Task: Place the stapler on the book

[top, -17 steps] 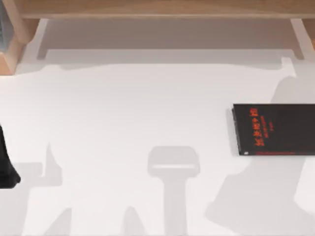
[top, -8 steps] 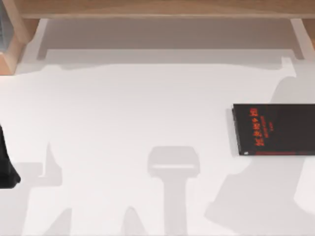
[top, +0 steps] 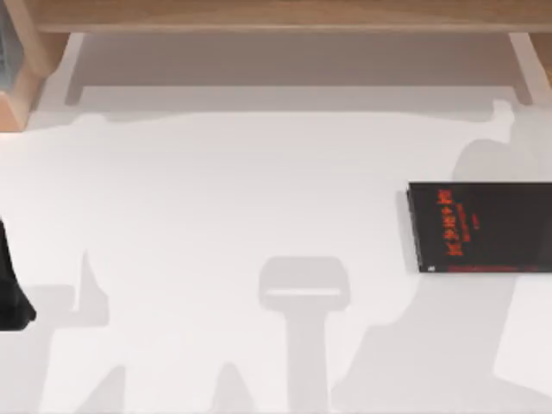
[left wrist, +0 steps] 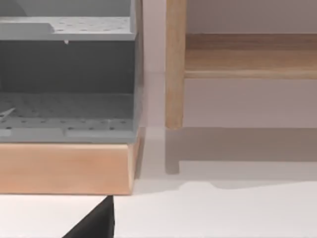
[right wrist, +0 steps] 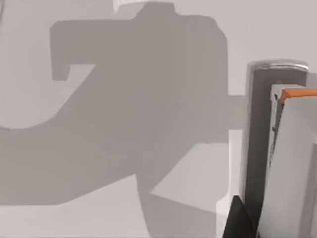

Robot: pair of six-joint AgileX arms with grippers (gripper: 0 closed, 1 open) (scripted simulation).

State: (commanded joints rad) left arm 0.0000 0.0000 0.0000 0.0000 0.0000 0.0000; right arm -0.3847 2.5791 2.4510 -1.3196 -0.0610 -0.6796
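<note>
The stapler [right wrist: 292,168], pale grey with an orange tip, lies close against a dark part of the right claw [right wrist: 240,220] in the right wrist view. I cannot tell whether that claw has hold of it or how far it is open. At the left edge of the white surface [top: 259,190] the left arm [top: 10,297] sits parked, and its left claw [left wrist: 96,224] faces a wooden shelf [left wrist: 176,64]; I cannot tell its state either. The book [top: 479,227] lies flat at the right side of the surface, cover up and bare. The step in hand looks like securing the stapler. To do it well, take the narrow body squarely across its middle, lift it straight, then set it down level near the cover's centre, away from the page edge.
</note>
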